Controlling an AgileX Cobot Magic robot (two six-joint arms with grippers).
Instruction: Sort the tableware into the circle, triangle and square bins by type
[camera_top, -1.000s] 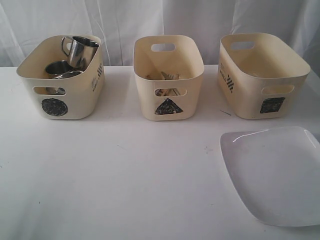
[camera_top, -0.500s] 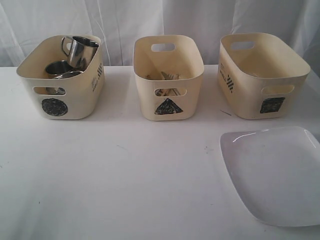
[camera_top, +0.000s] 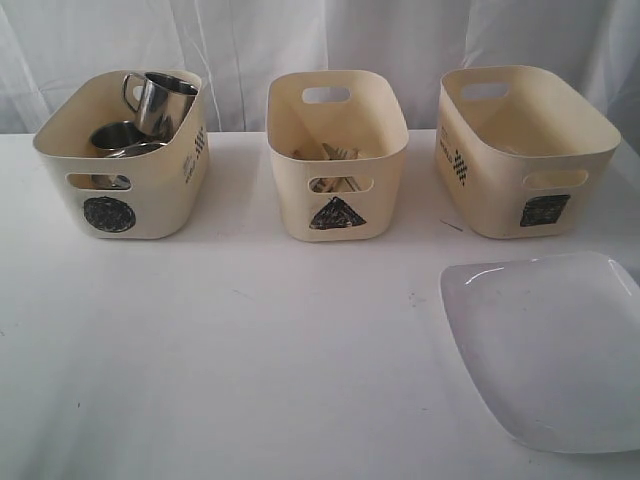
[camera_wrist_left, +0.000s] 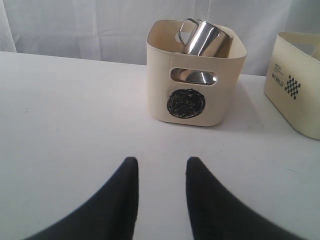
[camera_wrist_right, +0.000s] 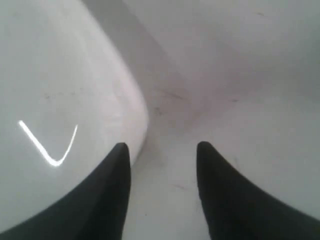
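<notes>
Right wrist view: hand (camera_wrist_right: 162, 145) parted, straddling plate (camera_wrist_right: 50, 75) rim.

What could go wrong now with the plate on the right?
1. The right gripper stands open astride the thin, glossy rim of the plate; closing there, it may slip off.
2. The plate looks wider than the mouth of the square bin, so it might jam or tip it.

On the left gripper (camera_wrist_left: 161, 162), two matte black fingers (camera_wrist_left: 117, 205): smooth, plain, wide at the base, curving inward to narrow rounded tips. On the right gripper (camera_wrist_right: 162, 146), the same matte black, horn-like taper, with slightly blunter tips.
</notes>
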